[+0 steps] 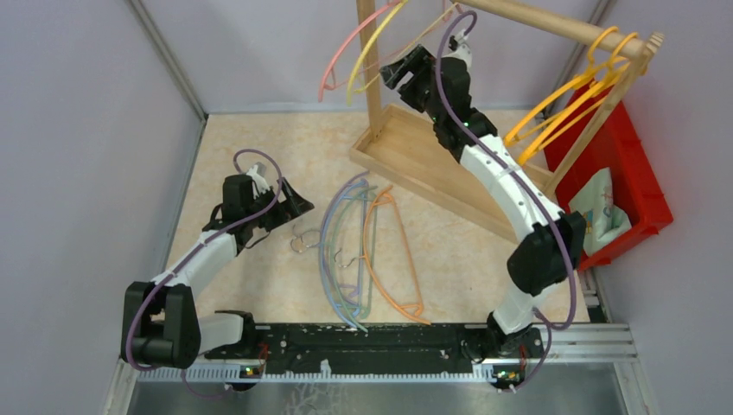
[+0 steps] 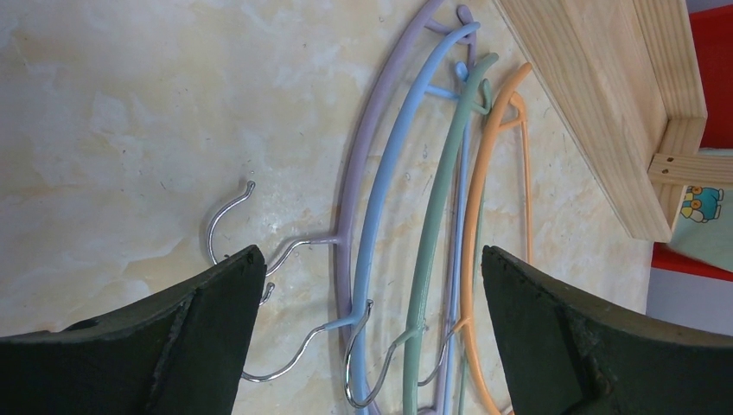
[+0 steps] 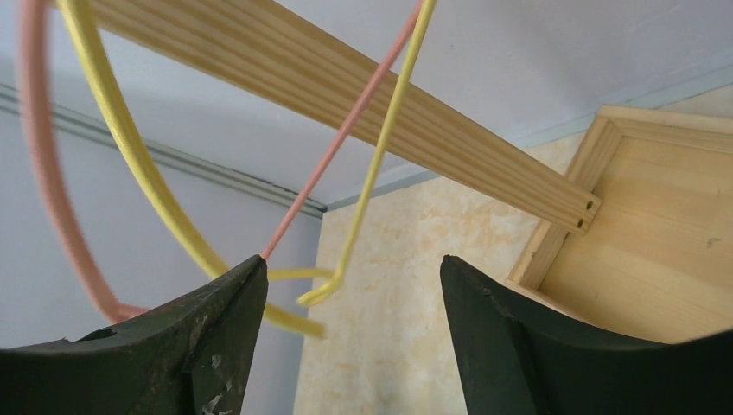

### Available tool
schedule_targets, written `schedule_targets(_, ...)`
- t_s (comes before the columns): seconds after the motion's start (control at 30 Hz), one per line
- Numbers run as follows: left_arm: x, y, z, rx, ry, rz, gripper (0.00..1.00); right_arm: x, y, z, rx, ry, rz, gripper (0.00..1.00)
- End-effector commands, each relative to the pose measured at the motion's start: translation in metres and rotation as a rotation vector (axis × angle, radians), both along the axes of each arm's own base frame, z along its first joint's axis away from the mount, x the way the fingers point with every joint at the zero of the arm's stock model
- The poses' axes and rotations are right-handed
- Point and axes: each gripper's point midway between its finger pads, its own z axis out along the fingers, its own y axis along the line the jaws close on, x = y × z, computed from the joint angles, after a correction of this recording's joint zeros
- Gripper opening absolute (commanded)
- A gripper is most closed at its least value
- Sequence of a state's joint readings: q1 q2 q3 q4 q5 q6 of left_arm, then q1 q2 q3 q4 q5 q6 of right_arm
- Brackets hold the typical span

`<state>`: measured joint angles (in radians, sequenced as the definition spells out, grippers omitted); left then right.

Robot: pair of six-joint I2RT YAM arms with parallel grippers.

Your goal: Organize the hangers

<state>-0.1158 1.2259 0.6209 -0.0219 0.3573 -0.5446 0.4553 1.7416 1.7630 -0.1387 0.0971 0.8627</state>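
Several hangers lie side by side on the table: purple point(image 1: 327, 226), blue point(image 1: 339, 259), green point(image 1: 356, 216) and orange point(image 1: 387, 278). In the left wrist view I see purple point(image 2: 363, 147), blue point(image 2: 389, 156), green point(image 2: 436, 199) and orange point(image 2: 475, 190), hooks toward me. My left gripper point(image 1: 287, 216) is open and empty just above their hooks point(image 2: 372, 259). A pink hanger point(image 1: 339, 54) and a yellow hanger point(image 1: 367, 52) hang at the rod's left end. My right gripper point(image 1: 396, 79) is open beside them; the yellow hanger's point(image 3: 121, 147) end hangs loose beyond the fingertips point(image 3: 353, 268), the pink one point(image 3: 39, 173) beside it. Several orange-yellow hangers point(image 1: 562, 104) hang at the right end.
The wooden rack has a tray base point(image 1: 415, 156), an upright post point(image 1: 372, 78) and a rod point(image 1: 553, 22), which also shows in the right wrist view point(image 3: 346, 95). A red bin point(image 1: 644, 203) holding a white packet stands at the right. Grey walls enclose the table.
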Motion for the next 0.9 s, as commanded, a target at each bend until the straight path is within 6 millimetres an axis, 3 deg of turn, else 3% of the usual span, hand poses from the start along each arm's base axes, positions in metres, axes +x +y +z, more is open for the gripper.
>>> schedule_targets(0.0,0.005,-0.003,0.014,-0.012,-0.05,-0.024,1.0,-0.052,-0.033,0.088,0.035,-0.188,-0.032,0.73)
schedule_targets(0.17,0.004,-0.004,0.012,-0.011,-0.049,-0.031,1.0,-0.083,-0.042,0.08,-0.058,-0.162,-0.014,0.74)
schedule_targets(0.33,0.005,-0.005,0.012,-0.011,-0.044,-0.039,1.0,-0.114,-0.031,0.035,-0.288,-0.071,0.088,0.73)
schedule_targets(0.43,0.006,-0.004,0.01,0.001,-0.038,-0.042,1.0,-0.144,-0.013,-0.013,-0.473,0.005,0.199,0.72)
schedule_targets(0.57,0.007,-0.003,0.007,0.009,-0.024,-0.047,1.0,-0.202,0.015,-0.088,-0.728,0.109,0.428,0.7)
schedule_targets(0.7,0.006,-0.003,0.002,0.013,-0.013,-0.053,1.0,-0.256,0.025,-0.156,-0.854,0.209,0.626,0.69)
schedule_targets(0.87,0.005,-0.003,-0.001,0.016,0.0,-0.053,1.0,-0.3,0.024,-0.226,-0.911,0.318,0.797,0.66)
